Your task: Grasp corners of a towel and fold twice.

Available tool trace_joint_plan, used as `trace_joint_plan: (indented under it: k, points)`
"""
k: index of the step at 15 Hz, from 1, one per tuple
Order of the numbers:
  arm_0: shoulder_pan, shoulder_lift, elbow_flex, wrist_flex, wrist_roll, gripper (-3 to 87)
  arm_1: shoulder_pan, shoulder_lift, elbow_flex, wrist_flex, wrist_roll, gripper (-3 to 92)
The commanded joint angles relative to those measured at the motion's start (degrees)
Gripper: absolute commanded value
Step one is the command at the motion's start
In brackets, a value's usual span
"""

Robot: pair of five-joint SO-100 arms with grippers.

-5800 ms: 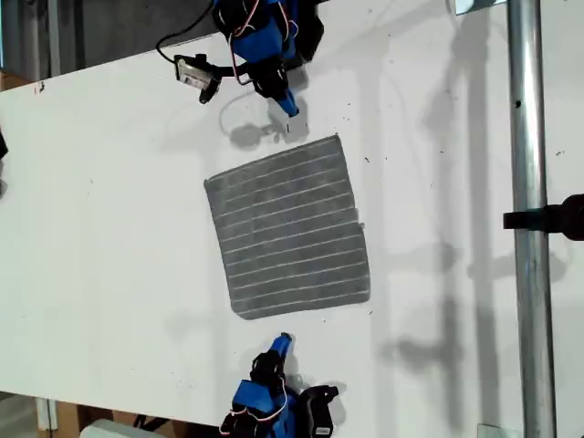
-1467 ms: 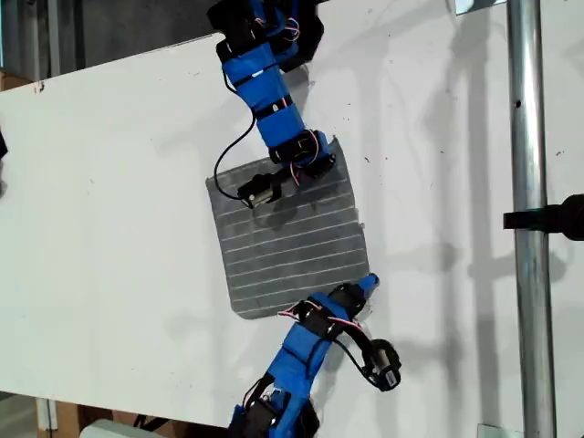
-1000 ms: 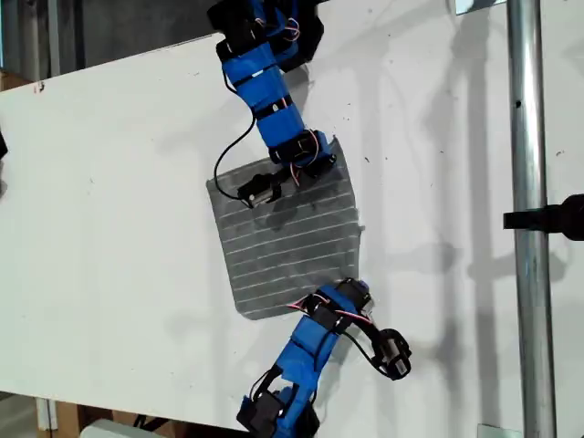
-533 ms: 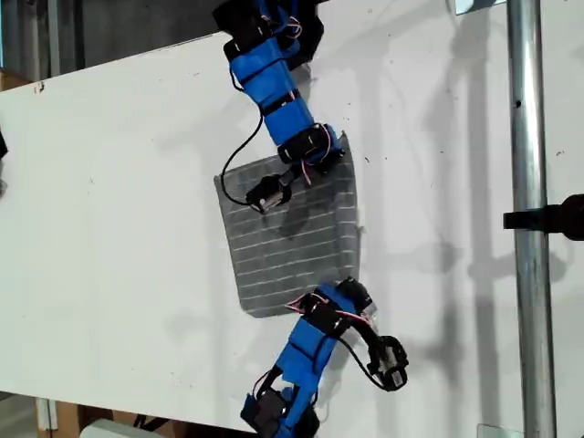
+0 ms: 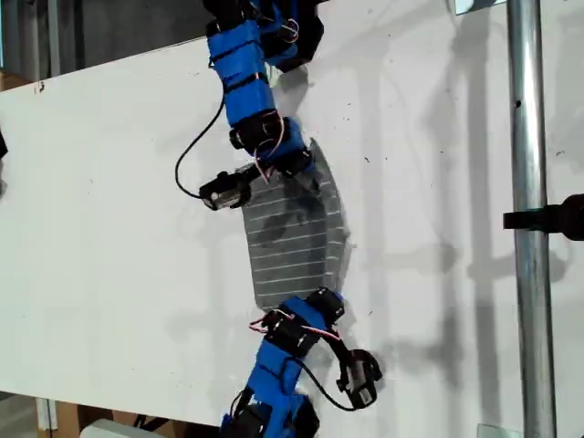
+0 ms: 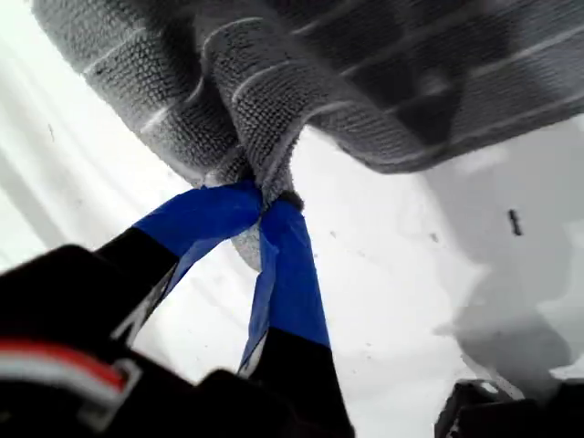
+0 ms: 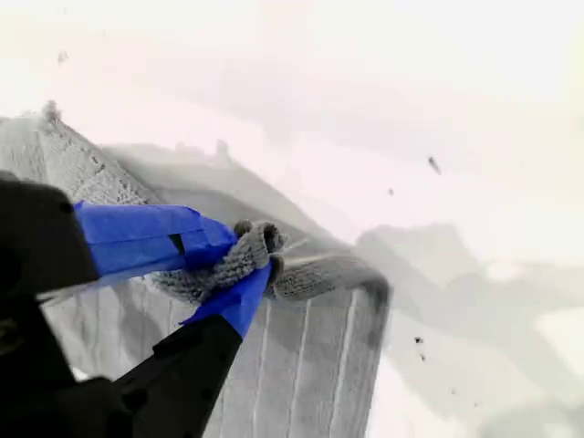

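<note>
The grey striped towel [image 5: 292,233] lies mid-table in the exterior view, its right edge lifted and curled toward that view's left. At the bottom of the exterior view my first gripper [image 5: 321,303] is shut on the towel's near corner. The first wrist view shows blue fingertips [image 6: 274,255] pinching that corner [image 6: 265,178], with the towel [image 6: 365,73] hanging above the table. My second gripper [image 5: 301,162], on the arm from the exterior view's top, is shut on the far corner. In the second wrist view this gripper [image 7: 260,251] clamps bunched cloth over the flat towel [image 7: 301,365].
The white table [image 5: 109,228] extends widely toward the exterior view's left. A vertical metal pole [image 5: 525,228] with a black clamp [image 5: 547,219] stands at that view's right. A loose black cable [image 5: 187,164] hangs from the top arm's camera.
Both arms came from the table's ends to the towel's right-side corners. They shut on them and have carried the edge toward the exterior view's left, narrowing the towel.
</note>
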State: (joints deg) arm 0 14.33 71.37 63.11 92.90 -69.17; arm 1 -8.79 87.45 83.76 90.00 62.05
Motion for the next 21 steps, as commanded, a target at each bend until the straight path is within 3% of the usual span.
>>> trace_joint_plan:
  k: [1,5,9,14,17,21]
  points:
    - [-13.8,9.9,4.7,0.1,5.4,-2.9,13.7,4.4,-0.4,-1.9,-9.5,-0.2]
    - [-32.0,13.4,7.3,0.4,15.6,-2.9,31.2,0.8,-6.3,-6.1,-24.7,-0.2]
    - [-42.5,16.4,10.7,-0.4,17.4,-2.9,40.0,-1.7,-11.1,-9.8,-32.8,-0.2]
    - [-34.8,25.0,24.9,-5.9,9.8,-2.9,32.6,5.8,-2.3,-7.0,-29.0,-0.2]
    - [-27.2,19.3,31.8,-11.9,2.3,-2.8,26.5,2.7,5.9,-7.8,-23.0,-0.2]
    - [-22.8,10.5,33.8,-13.7,-4.8,-2.6,23.8,-5.1,8.9,-10.2,-18.7,-0.2]
